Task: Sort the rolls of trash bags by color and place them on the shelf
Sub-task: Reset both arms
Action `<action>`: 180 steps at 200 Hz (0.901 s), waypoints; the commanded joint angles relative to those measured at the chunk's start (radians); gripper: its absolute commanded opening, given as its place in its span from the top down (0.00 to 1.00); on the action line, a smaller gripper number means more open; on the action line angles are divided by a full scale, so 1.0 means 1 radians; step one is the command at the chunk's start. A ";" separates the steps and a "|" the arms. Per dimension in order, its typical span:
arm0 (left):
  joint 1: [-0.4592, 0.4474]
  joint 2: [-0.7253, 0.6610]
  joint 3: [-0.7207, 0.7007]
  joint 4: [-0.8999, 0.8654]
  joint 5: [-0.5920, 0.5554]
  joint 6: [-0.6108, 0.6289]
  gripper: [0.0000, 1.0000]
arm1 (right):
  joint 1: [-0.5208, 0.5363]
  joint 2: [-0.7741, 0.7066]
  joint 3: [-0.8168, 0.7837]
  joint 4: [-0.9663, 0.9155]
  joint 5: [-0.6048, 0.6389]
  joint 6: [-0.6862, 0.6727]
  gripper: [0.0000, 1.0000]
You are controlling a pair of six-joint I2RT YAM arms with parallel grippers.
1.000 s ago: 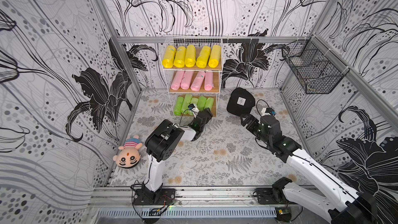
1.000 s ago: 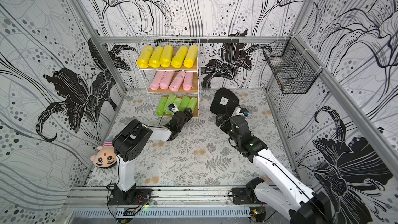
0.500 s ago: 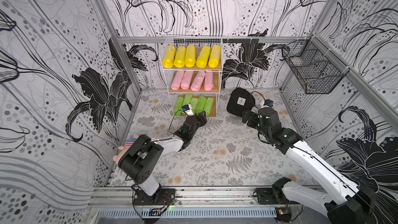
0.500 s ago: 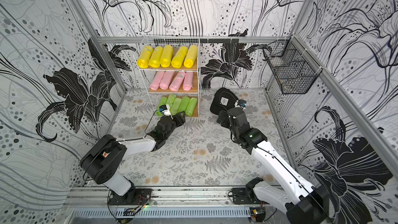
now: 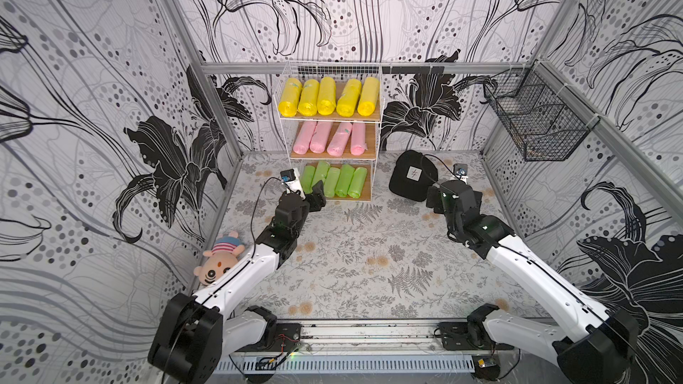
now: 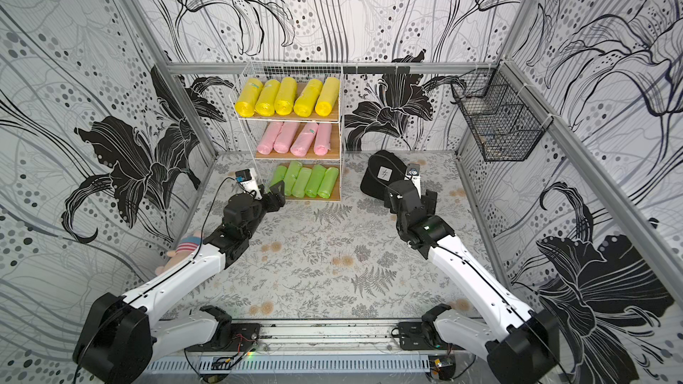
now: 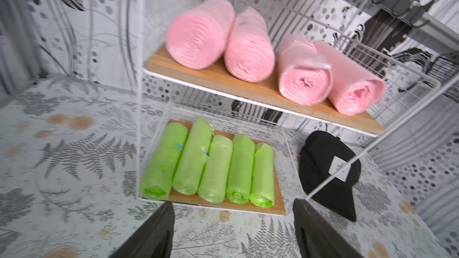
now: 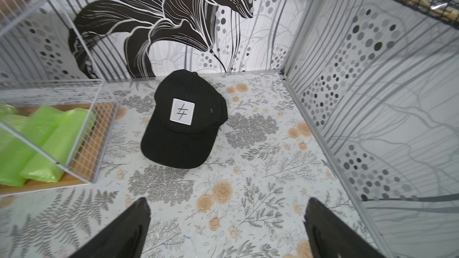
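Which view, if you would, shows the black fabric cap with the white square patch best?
The right wrist view: the black cap lies whole and sharp. The left wrist view shows it crossed by a shelf post; both top views show it small, partly behind the right arm.

A black baseball cap (image 5: 410, 179) with a white square patch lies on the floral-printed table cover (image 5: 369, 253) near the back wall. A striped-shirt plush doll (image 5: 218, 264) lies against the left wall. A black wire basket (image 5: 536, 120) hangs on the right wall.

Doll (image 6: 184, 246) partly behind left arm (image 6: 173, 286)
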 commanded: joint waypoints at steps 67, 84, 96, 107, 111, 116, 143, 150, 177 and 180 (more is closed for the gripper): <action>0.342 -0.053 -0.155 0.143 -0.083 0.133 0.01 | -0.125 0.066 -0.309 0.487 0.073 -0.201 0.00; 0.390 -0.005 -0.161 0.161 -0.074 0.164 0.01 | -0.154 0.095 -0.324 0.507 0.057 -0.221 0.00; 0.422 0.034 -0.174 0.193 -0.054 0.184 0.01 | -0.175 0.108 -0.350 0.553 0.044 -0.242 0.00; 0.446 0.070 -0.196 0.256 -0.028 0.206 0.01 | -0.197 0.115 -0.369 0.587 0.009 -0.251 0.00; 0.454 0.082 -0.206 0.279 -0.017 0.212 0.01 | -0.204 0.114 -0.378 0.596 -0.006 -0.254 0.00; 0.464 0.097 -0.218 0.311 -0.003 0.220 0.01 | -0.216 0.117 -0.389 0.620 -0.025 -0.259 0.00; 0.482 0.141 -0.201 0.336 0.051 0.253 0.01 | -0.269 0.149 -0.418 0.678 -0.149 -0.294 0.00; 0.482 0.141 -0.193 0.310 0.069 0.255 0.01 | -0.278 0.157 -0.431 0.703 -0.167 -0.305 0.00; 0.477 0.108 -0.224 0.322 0.139 0.262 0.01 | -0.325 0.162 -0.487 0.805 -0.286 -0.301 0.00; 0.475 0.101 -0.230 0.321 0.144 0.262 0.01 | -0.328 0.164 -0.491 0.814 -0.302 -0.304 0.00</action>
